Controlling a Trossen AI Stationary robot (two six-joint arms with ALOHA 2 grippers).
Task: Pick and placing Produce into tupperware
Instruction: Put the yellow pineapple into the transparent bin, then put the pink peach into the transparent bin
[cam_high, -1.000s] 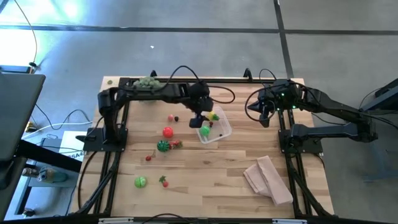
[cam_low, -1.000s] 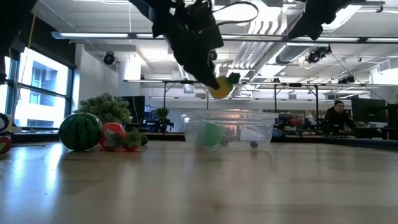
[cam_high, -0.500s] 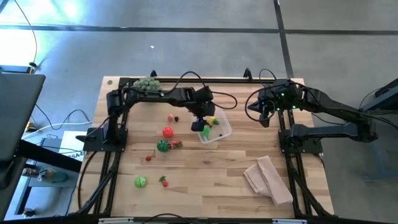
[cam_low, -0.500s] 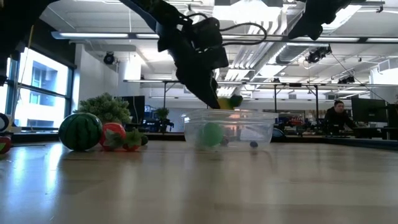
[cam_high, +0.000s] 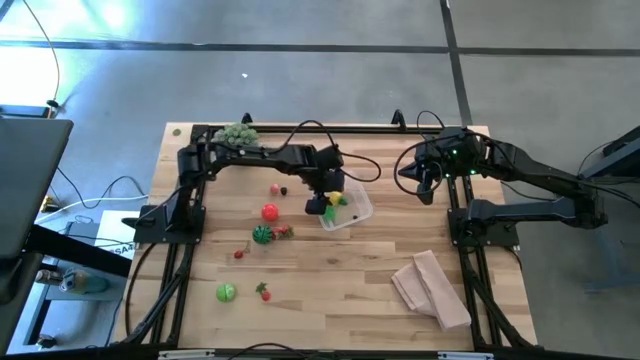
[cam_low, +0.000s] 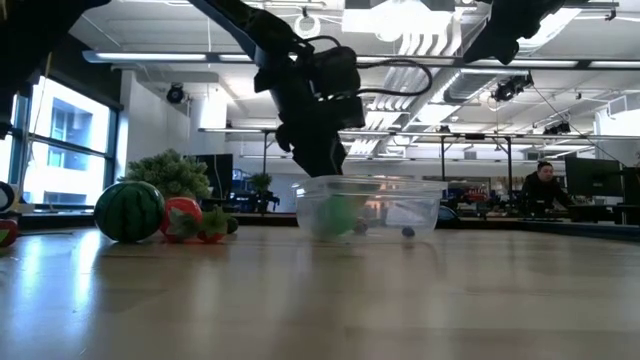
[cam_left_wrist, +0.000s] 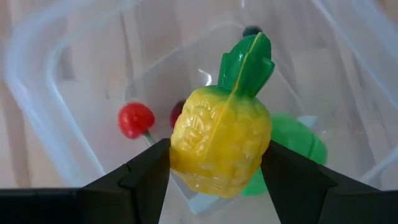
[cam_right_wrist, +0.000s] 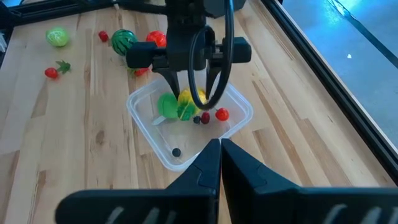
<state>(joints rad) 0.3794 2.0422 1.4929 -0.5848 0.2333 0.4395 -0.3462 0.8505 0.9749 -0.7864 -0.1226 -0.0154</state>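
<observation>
- Our left gripper (cam_left_wrist: 217, 163) grasps the toy pineapple (cam_left_wrist: 219, 144), lowered inside the tupperware (cam_high: 348, 212) so it drops among pieces already there;
- our right gripper (cam_right_wrist: 219, 158) waits clenched and empty near the table's far right edge, clear of the work.

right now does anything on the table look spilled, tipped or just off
Nothing stands out. The tupperware sits upright with a few pieces inside, and the left gripper holds the toy pineapple low inside it. The remaining produce is loose on the wood, simply not yet packed. The tan cloth lies folded near the right gripper's side.
</observation>
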